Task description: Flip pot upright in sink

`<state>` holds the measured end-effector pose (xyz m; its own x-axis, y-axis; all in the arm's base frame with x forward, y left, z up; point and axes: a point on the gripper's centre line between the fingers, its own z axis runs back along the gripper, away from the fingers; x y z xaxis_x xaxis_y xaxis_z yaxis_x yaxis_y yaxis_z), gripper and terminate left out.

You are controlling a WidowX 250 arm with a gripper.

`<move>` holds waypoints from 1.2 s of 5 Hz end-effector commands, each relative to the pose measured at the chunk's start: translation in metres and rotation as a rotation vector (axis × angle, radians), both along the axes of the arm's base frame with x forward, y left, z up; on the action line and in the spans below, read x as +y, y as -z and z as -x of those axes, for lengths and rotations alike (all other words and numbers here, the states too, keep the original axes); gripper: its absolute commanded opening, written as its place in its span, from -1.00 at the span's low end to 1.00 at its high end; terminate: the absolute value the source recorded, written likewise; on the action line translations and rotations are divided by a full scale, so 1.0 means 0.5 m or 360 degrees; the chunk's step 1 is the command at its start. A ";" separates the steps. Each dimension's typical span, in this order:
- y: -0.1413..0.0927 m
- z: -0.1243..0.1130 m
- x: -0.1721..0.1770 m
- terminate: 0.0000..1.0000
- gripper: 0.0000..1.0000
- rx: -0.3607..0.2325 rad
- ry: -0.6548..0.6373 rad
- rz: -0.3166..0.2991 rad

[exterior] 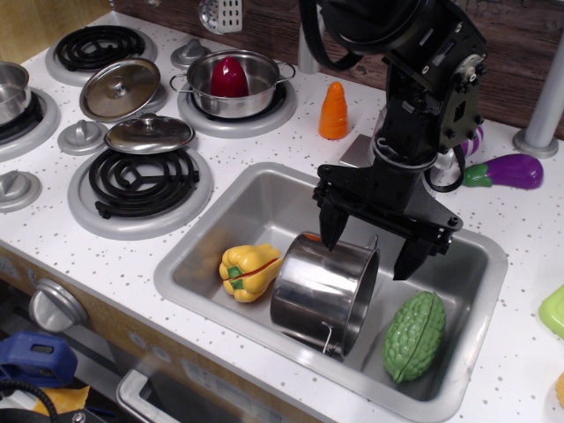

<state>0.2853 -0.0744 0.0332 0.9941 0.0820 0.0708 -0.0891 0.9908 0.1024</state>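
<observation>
The tall shiny steel pot (pixel 319 289) lies on its side in the sink (pixel 238 207), its open mouth facing right and a thin wire handle showing at its lower rim. My gripper (pixel 368 252) is open just above the pot's upper rim. One black finger (pixel 329 227) is to the left of the rim, the other (pixel 407 256) to the right. The fingers hold nothing.
A yellow toy pepper (pixel 249 270) lies left of the pot and a green bumpy gourd (pixel 415 335) right of it, both in the sink. A shallower pot (pixel 234 84) with a red item sits on a back burner. An orange carrot (pixel 333 111), purple eggplant (pixel 510 170) and lids (pixel 150 134) sit on the counter.
</observation>
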 end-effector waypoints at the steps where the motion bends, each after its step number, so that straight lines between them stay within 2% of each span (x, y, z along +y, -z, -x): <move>1: 0.000 0.000 0.000 -1.00 1.00 0.0000 0.0000 0.0000; 2: 0.000 0.000 0.001 -1.00 1.00 0.0011 0.0048 -0.0105; 5: 0.012 -0.004 0.001 -1.00 1.00 0.0067 0.0208 -0.0726; 6: 0.031 -0.002 0.006 -1.00 1.00 0.0048 0.0206 -0.0867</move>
<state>0.2809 -0.0632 0.0030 0.9966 -0.0800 0.0195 0.0490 0.7658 0.6412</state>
